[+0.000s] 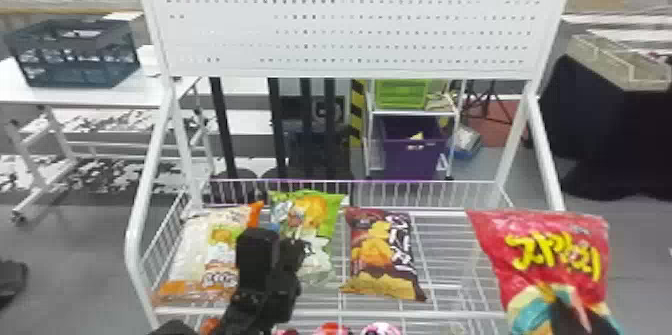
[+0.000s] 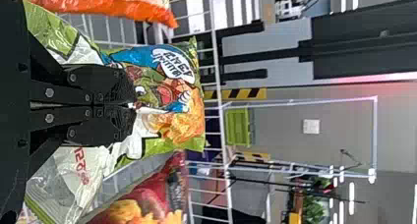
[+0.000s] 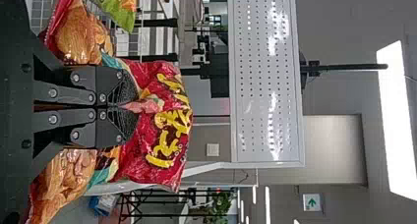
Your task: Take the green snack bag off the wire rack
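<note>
My left gripper point(image 1: 295, 249) is at the front of the green snack bag point(image 1: 316, 214), which stands against the back of the wire rack point(image 1: 350, 315). In the left wrist view the left gripper point(image 2: 133, 106) is shut on a fold of the green snack bag point(image 2: 169, 123). Held up at the right side of the rack is a red snack bag point(image 1: 555, 249), with my right gripper point(image 1: 575, 311) on its lower part. From the right wrist, the gripper point(image 3: 130, 106) is shut on a pinch of that red bag point(image 3: 157, 160).
A white and orange bag point(image 1: 200, 259) lies left of the green one, and a brown bag point(image 1: 382, 254) lies to its right. Behind the basket rises a white pegboard point(image 1: 350, 24) on slanted side posts. Colourful packages point(image 1: 381, 329) show below the rack's front rail.
</note>
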Tool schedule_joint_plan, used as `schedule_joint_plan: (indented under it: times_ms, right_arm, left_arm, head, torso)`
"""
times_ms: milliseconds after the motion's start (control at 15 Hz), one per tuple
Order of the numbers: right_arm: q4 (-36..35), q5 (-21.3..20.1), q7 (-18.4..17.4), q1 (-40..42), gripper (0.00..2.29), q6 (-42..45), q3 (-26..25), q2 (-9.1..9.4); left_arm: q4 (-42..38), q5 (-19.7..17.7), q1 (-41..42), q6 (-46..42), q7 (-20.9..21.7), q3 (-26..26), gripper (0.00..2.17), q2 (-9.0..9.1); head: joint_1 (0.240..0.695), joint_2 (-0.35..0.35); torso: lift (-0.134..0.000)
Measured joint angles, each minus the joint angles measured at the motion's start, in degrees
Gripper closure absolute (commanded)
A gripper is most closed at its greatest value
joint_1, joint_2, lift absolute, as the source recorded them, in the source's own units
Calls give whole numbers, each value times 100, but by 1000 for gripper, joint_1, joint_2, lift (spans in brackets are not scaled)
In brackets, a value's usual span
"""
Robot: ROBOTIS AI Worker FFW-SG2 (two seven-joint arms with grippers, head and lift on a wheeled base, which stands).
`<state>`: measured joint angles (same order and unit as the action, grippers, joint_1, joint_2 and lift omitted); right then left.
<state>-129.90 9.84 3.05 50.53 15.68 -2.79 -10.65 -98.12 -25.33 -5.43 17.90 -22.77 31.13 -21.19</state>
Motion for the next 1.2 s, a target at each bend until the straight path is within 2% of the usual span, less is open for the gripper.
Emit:
schedule_joint_plan:
  times_ms: [200,400,533,667,800,867,1000,1200]
  right_arm:
    - [7,0,8,-7,2233,0,7,2]
    - [9,0,12,-22,2233,0,13,3]
    - [18,0,12,-43,2233,0,22,2]
    - [32,-4,34,-62,2233,0,43,2]
    - [36,-3,40,-67,2233,-1,58,1]
    - [36,-1,41,-63,2233,-3,59,-2]
    - [33,0,46,-41,2233,-4,52,-9]
    - [5,0,46,-20,2233,-4,47,-24]
  left_arm:
    - [-1011,99,636,-102,-131,-445,1713,-275]
    - [-2166,237,1734,-107,-99,-1198,1713,-511]
    - [-2760,377,2476,-110,-60,-1624,1713,-643]
    - [-3193,496,3172,-172,26,-2034,1713,-697]
    - [-3393,625,3811,-697,36,-2378,1713,-682]
    - [-3424,708,4147,-1282,44,-2518,1713,-645]
    - [-3496,859,4816,-2300,214,-2806,1713,-458]
    - [-3547,1038,5380,-2917,376,-3037,1713,-218]
  head:
    - [499,0]
    - [499,0]
    - [499,0]
    - [499,0]
    - [499,0]
    - [499,0]
    - [499,0]
    - [499,0]
  torso:
    - [0]
    - [0]
    - [0]
    - [0]
    - [0]
    - [0]
    - [0]
    - [0]
